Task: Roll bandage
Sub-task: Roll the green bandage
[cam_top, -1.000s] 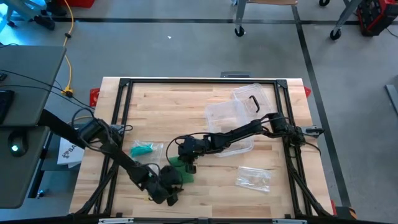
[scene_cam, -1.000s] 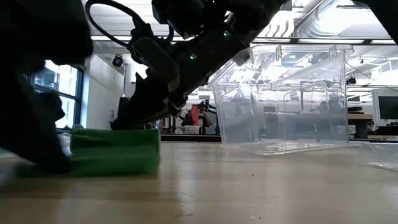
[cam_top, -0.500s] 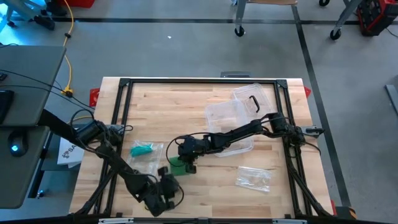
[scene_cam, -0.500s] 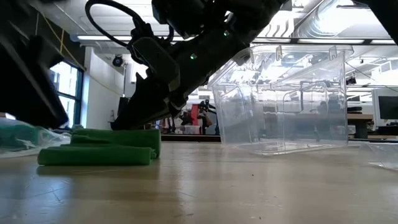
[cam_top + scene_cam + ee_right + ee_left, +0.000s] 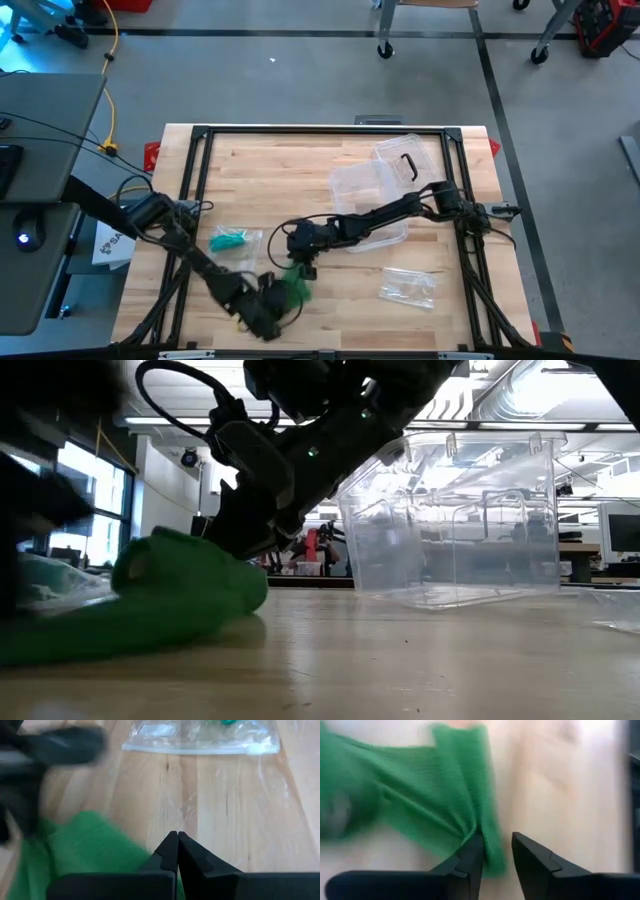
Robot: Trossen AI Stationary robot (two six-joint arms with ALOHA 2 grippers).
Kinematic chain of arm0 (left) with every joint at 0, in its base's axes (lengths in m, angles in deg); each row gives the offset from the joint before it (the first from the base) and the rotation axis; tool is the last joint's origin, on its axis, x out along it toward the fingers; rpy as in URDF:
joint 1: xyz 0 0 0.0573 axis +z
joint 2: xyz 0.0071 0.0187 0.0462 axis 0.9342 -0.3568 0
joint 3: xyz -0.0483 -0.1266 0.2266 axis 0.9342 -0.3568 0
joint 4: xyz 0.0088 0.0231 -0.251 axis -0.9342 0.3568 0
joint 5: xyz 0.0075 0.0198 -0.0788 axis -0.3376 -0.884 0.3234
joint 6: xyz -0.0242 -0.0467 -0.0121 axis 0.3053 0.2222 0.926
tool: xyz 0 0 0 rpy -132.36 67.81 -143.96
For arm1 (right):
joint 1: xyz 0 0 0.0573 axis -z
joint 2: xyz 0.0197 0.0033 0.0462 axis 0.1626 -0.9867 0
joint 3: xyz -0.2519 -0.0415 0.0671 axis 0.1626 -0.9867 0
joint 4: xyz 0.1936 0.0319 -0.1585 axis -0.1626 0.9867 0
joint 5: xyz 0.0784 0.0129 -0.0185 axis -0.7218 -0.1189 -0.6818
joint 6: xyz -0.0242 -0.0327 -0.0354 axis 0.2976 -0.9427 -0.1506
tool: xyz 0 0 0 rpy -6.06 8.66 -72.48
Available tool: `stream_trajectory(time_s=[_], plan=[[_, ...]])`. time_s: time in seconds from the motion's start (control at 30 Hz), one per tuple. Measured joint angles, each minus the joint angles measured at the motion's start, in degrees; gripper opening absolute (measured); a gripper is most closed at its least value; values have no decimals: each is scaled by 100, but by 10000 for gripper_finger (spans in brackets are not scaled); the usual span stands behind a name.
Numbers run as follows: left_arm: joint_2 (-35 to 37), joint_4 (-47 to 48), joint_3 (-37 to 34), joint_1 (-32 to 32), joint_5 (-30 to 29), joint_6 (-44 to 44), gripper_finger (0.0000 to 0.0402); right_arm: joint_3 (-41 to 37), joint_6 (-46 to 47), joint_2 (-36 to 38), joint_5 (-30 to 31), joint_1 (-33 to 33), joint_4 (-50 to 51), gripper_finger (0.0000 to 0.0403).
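A green bandage [image 5: 297, 288] lies on the wooden table near its front edge, and the low view shows it humped up [image 5: 170, 595]. My left gripper [image 5: 272, 312] is at the bandage's near end, part open. My right gripper [image 5: 305, 268] is shut and sits on the bandage's far end [image 5: 177, 836]. The left arm shows only as a dark blur in the low view. My left gripper has its two fingers apart at a bunched edge of the bandage [image 5: 487, 847]. It comes slanting down from the table's near left. The cloth puckers at one finger [image 5: 470, 852] and fans out beyond it; its near part is raised off the table. My right gripper presses its shut fingertips [image 5: 170, 850] down on the bandage's far end [image 5: 125, 851], slanting down from the table's right. That end stays on the table [image 5: 240, 575].
A clear plastic box [image 5: 370, 195] stands right of centre, with its lid [image 5: 400, 155] behind it. A plastic bag with a teal item [image 5: 235, 240] lies to the left. Another clear bag [image 5: 408, 287] lies at the near right. Black frame rails [image 5: 190, 180] border the table.
The bandage lay flat and folded. A strip of it then came out toward the near edge. Its near part is now lifted into a hump and drawn toward the near edge. The far end stays under my right gripper. My left gripper has risen slightly and rolled.
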Motion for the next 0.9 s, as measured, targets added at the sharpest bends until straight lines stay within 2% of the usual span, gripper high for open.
stream_trajectory(time_s=[0.07,0.17,0.3,0.47,0.53,0.63,0.77,0.9], plan=[[86,100,223,-167,-82,-101,83,0,0,2,0,-2,26,0],[228,272,565,-326,-552,-259,65,-2,0,0,2,-3,39,0],[196,485,644,-403,-1222,-267,51,-2,0,1,7,0,42,0],[134,1104,660,-242,-1830,413,53,-2,0,0,13,0,39,0],[35,1246,657,-91,-1814,673,56,-2,1,0,13,0,39,0],[-186,1178,658,118,-1389,726,56,-2,89,0,15,2,48,0],[-575,387,658,205,-888,109,48,-2,87,1,15,0,54,0],[-756,-89,669,196,-851,-142,39,-2,87,2,17,0,90,0]])
